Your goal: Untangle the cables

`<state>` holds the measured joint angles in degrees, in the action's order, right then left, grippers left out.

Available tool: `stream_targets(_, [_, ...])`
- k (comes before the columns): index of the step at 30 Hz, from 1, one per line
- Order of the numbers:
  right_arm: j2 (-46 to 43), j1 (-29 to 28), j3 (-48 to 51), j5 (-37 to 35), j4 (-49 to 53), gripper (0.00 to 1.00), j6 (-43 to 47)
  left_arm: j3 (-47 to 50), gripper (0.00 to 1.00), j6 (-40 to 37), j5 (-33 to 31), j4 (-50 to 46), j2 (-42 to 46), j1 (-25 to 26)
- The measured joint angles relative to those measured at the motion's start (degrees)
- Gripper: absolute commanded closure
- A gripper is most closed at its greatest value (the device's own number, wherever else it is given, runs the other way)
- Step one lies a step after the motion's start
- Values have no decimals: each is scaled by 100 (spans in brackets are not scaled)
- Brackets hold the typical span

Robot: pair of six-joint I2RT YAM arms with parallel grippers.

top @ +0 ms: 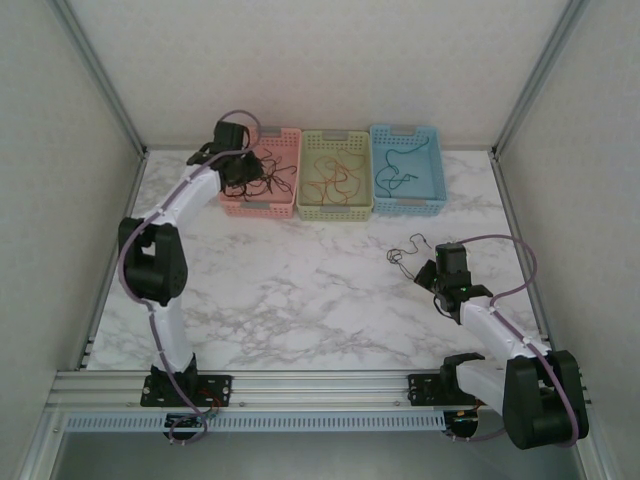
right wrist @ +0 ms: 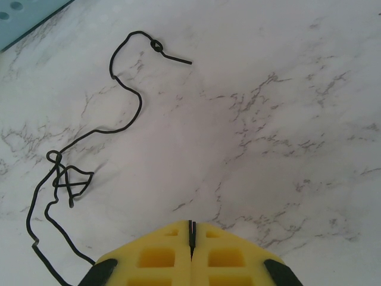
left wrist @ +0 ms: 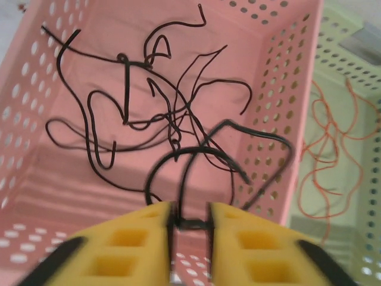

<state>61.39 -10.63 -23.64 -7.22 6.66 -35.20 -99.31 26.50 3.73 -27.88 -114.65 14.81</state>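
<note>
Tangled black cables [left wrist: 127,89] lie in the pink basket [left wrist: 280,119]. My left gripper [left wrist: 190,210] hovers just over that basket [top: 262,207], jaws a little apart. One curly black cable [left wrist: 190,225] spans the gap between its yellow fingers [left wrist: 131,238] and arches up in front of them. Another black cable [right wrist: 156,46] lies loose on the marble table, seen from above as a small squiggle [top: 405,250]. My right gripper [right wrist: 191,225] is shut on nothing, low over the table just right of that cable [top: 432,272]. Orange cables [top: 335,178] sit in the green basket and a teal cable [top: 395,178] in the blue one.
Three baskets stand in a row at the back: pink, pale green [top: 335,210] and blue [top: 408,207]. The blue basket's corner [right wrist: 24,18] shows at the upper left of the right wrist view. White walls with metal posts close in both sides and the back.
</note>
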Motion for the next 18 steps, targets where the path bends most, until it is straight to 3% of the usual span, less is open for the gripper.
stream_targets(3, [0, 0, 0, 0, -2, 100, 0, -160, 43, -33, -2, -151, -240, 13])
stream_targets(7, [2, 0, 0, 11, -2, 100, 0, -157, 32, -46, 0, -341, -223, 20])
stream_targets(11, [2, 0, 0, 74, -2, 100, 0, -9, 29, -63, -2, -389, 166, 31])
stream_targets(18, [-2, 0, 0, 146, -2, 100, 2, 1425, 29, -63, 50, 7, 2282, 363])
